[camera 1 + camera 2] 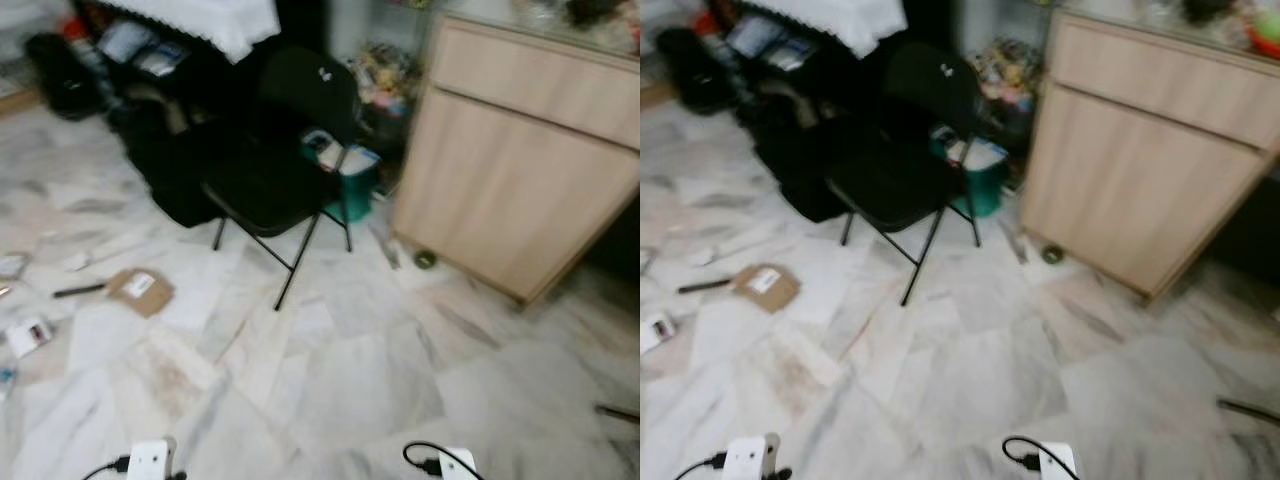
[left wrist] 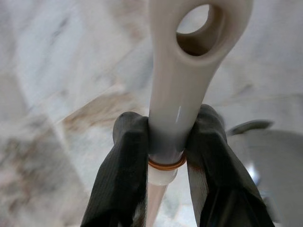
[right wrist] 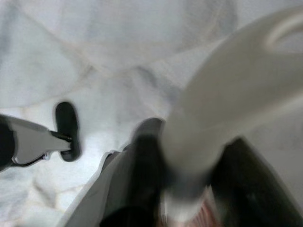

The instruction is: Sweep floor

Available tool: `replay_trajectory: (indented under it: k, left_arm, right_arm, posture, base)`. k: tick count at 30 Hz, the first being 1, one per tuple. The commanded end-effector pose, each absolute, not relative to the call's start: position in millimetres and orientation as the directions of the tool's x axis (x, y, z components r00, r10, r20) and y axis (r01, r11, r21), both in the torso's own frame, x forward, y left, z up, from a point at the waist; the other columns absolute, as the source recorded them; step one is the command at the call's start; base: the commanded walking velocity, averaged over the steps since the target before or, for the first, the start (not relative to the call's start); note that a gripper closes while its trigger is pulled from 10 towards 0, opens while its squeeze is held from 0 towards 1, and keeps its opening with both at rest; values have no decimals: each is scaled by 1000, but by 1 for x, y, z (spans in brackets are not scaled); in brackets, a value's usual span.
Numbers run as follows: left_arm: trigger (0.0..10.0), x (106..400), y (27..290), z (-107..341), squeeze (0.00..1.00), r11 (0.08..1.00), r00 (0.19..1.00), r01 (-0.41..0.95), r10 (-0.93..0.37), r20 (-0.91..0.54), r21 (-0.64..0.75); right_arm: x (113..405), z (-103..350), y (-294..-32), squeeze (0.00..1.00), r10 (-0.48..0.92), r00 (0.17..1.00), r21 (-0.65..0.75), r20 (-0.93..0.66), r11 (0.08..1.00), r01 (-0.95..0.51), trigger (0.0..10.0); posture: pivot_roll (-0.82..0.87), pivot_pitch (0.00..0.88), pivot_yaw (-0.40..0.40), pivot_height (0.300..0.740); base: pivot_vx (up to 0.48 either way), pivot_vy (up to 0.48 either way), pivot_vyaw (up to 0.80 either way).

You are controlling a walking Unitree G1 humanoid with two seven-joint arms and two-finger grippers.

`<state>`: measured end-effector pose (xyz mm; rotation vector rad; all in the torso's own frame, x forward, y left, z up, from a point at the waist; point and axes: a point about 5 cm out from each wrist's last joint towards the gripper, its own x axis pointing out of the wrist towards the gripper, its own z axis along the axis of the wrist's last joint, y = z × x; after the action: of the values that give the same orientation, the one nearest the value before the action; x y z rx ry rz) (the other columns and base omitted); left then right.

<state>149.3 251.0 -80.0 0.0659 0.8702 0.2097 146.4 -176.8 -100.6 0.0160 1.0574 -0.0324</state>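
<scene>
Nearest, the left gripper [image 2: 165, 156] is clenched on a pale plastic handle [image 2: 182, 90], its two black fingers [image 2: 124, 156] pressed to either side just above an orange ring, below the flared end with the hanging hole. The right gripper [image 3: 189, 175] is closed the same way round a second pale handle [image 3: 222, 109], though that view is blurred. Judging by the task, these are the sweeping tools, most likely broom and dustpan; their working ends cannot be seen. Such handles should be light and stiff but smooth, so they could twist or slide in the fingers. The present hold near the top gives reach but little leverage, and a firm clamp seems wise.

Below the head camera lies marble floor [image 1: 330, 380], with both wrists at the bottom edge of the view. Towards its left edge lies the litter: a brown cardboard piece [image 1: 140, 291], a dark pen-like stick [image 1: 78, 290] just beside it, and small packets [image 1: 28, 335]; all look light enough to sweep easily.

Farther on, a black folding chair [image 1: 285, 160] stands mid-floor, a teal bin [image 1: 350, 185] behind it. A wooden cabinet [image 1: 510, 160] stands on the right, with a small round thing [image 1: 425, 259] at its near corner. Dark bags sit beyond under a white cloth
</scene>
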Motion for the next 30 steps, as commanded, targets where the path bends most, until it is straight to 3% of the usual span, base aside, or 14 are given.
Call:
replay_trajectory:
  k: [1,8,20,30]
  left_arm:
    - [10000,133,250,-88,0,975,577,-185,211,-789,126]
    - [10000,131,250,-88,0,973,572,-194,218,-791,127]
    - [10000,130,249,-89,0,973,569,-193,217,-793,127]
    - [10000,130,249,-89,0,973,563,-194,217,-797,128]
  right_arm:
    - [147,-101,-172,0,1,492,14,-870,1000,22,10000]
    - [147,-101,-172,0,1,487,19,-873,999,31,10000]
    - [147,-101,-173,0,1,487,-2,-873,1000,-6,10000]
    - [144,-102,-175,0,0,480,-1,-877,1000,-1,10000]
  posture:
    - [9,95,-41,740]
    - [11,99,-46,740]
    - [10,98,-48,740]
    - [10,97,-49,740]
  base:
    - [251,0,513]
    - [246,0,0]
    - [0,0,0]
    - [0,0,782]
